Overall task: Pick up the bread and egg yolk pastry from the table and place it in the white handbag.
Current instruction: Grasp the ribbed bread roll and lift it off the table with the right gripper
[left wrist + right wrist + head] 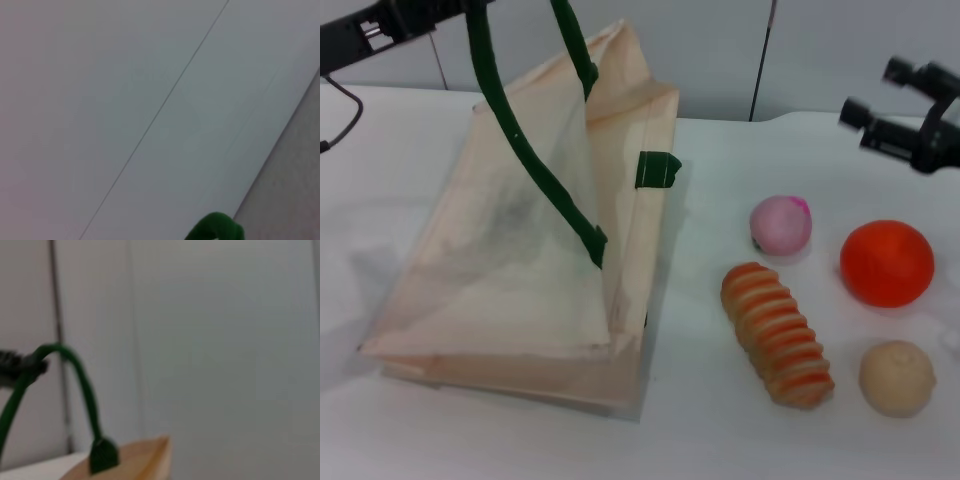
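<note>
A white table [700, 430] stands before a pale panelled wall. On its left part lies the bag [520, 280], a cream cloth tote whose upper side is pulled up into a peak by one dark green handle [535, 165]; that handle rises to the top left corner of the head view, where the left gripper [430, 15] is held high above the bag. The handle seems to hang from it, and its jaws are nearly shut. The right wrist view shows the raised handle looping up beside a dark part of the left arm. To the right of the bag, apart from it, lies the bread [777, 333], set at a slant. The pastry [897, 377] sits just right of the bread's near end. Behind them are a pink ball [780, 224] and an orange ball [886, 262]. The right gripper [880, 105] hovers over the far right edge, well above the balls, its jaws spread and holding nothing.
</note>
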Motion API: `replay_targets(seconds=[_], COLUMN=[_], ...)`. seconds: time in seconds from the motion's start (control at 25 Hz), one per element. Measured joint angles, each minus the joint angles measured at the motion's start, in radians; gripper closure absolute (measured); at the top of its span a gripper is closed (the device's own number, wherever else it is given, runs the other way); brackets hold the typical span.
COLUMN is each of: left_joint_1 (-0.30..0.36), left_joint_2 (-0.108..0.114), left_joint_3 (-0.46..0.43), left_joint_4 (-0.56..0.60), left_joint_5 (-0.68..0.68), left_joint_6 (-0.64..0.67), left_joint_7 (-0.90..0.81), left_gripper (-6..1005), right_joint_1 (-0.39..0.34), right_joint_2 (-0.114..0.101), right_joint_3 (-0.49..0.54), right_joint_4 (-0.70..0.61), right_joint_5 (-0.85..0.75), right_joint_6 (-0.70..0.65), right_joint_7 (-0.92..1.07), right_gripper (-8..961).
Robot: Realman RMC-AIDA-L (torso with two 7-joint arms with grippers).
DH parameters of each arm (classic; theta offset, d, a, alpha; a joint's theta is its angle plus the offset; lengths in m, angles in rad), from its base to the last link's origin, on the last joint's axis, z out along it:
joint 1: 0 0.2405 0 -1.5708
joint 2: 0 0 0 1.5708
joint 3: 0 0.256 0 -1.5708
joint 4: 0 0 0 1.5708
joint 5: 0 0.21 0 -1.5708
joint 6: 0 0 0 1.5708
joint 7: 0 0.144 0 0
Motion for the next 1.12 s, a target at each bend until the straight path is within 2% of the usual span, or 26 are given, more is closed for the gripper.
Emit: replay_targets(seconds=[0.12,0.16,0.28,0.32,0.36,0.48,0.6,0.68,0.84,1.12], left_joint_1=[0.001,0.003,0.01,0.012,0.014,0.019,0.025,0.029,0.036,0.046], left_joint_2=[0.002,0.002,0.002,0.002,0.002,0.002,0.003,0.003,0.002,0.002], left_joint_3=[-0.012,-0.018,-0.025,-0.028,-0.032,-0.046,-0.056,-0.06,-0.061,-0.076], left_joint_4=[-0.007,-0.007,-0.007,-0.007,-0.007,-0.007,-0.007,-0.007,-0.007,-0.007], left_joint_5=[-0.018,-0.02,-0.021,-0.021,-0.022,-0.025,-0.033,-0.036,-0.036,-0.038], left_joint_6=[-0.016,-0.021,-0.028,-0.028,-0.028,-0.029,-0.029,-0.029,-0.03,-0.03], left_joint_7=[0.009,0.012,0.013,0.013,0.013,0.013,0.017,0.021,0.024,0.025], left_gripper=[879,879,879,879,879,879,879,879,879,879], right_joint_1=[0.0,-0.003,-0.014,-0.031,-0.031,-0.072,-0.142,-0.18,-0.206,-0.193], right_joint_2=[0.003,0.009,0.012,0.013,0.013,0.014,0.01,0.007,0.008,0.006], right_joint_3=[-0.018,-0.055,-0.102,-0.183,-0.183,-0.353,-0.579,-0.7,-0.852,-0.988], right_joint_4=[-0.089,-0.142,-0.184,-0.238,-0.238,-0.373,-0.572,-0.7,-0.844,-0.911], right_joint_5=[-0.12,-0.18,-0.205,-0.211,-0.211,-0.213,-0.23,-0.299,-0.453,-0.644], right_joint_6=[0.047,0.073,0.082,0.065,0.065,-0.007,-0.12,-0.175,-0.203,-0.213], right_joint_7=[0.119,0.188,0.242,0.313,0.313,0.453,0.629,0.751,0.94,1.136], right_gripper=[71,71,72,72,72,73,77,79,84,90])
